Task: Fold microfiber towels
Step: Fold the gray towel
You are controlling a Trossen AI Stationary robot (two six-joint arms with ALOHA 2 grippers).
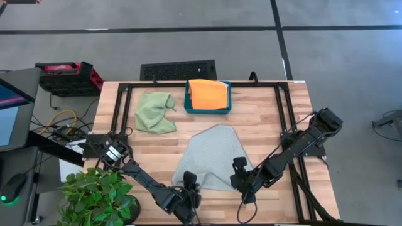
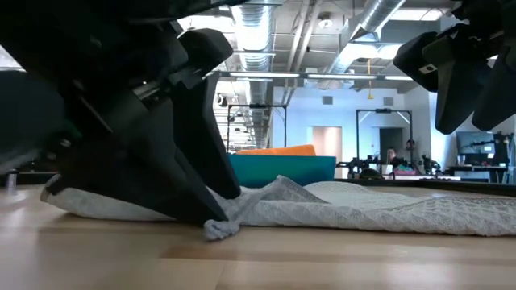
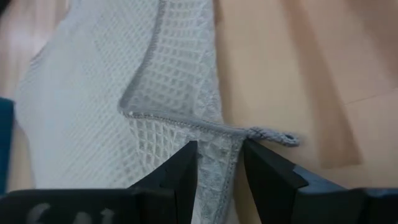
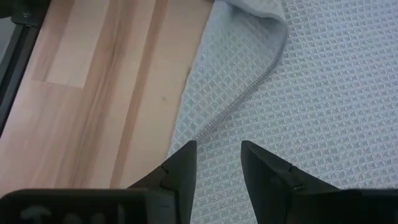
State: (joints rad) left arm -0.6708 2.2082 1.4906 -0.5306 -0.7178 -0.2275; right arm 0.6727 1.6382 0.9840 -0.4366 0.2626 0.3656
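Note:
A pale grey towel (image 1: 213, 156) lies spread on the table's near middle, one corner folded over. Only one grey towel shows. A light green towel (image 1: 155, 112) lies crumpled at the far left. An orange towel (image 1: 208, 94) lies folded in the teal tray (image 1: 188, 105). My left gripper (image 1: 190, 183) is open, low at the grey towel's near left corner (image 3: 273, 135). My right gripper (image 1: 239, 167) is open and empty, held above the towel's near right part (image 4: 323, 93); the low view (image 2: 463, 72) shows it well clear of the cloth. My left gripper comes from above, slanting down, its open fingers (image 3: 180, 174) on either side of the towel's hemmed edge (image 3: 217, 158) just behind the near left corner. In the low view a fingertip (image 2: 197, 211) is down on the cloth, which lies on the table, bunched at the corner (image 2: 222, 229).
A black metal frame (image 1: 119, 107) runs around the wooden table top. A potted plant (image 1: 94, 194) stands off the near left corner, and cables and a red case (image 1: 66, 75) lie to the left. Bare wood (image 1: 276, 119) shows right of the grey towel.

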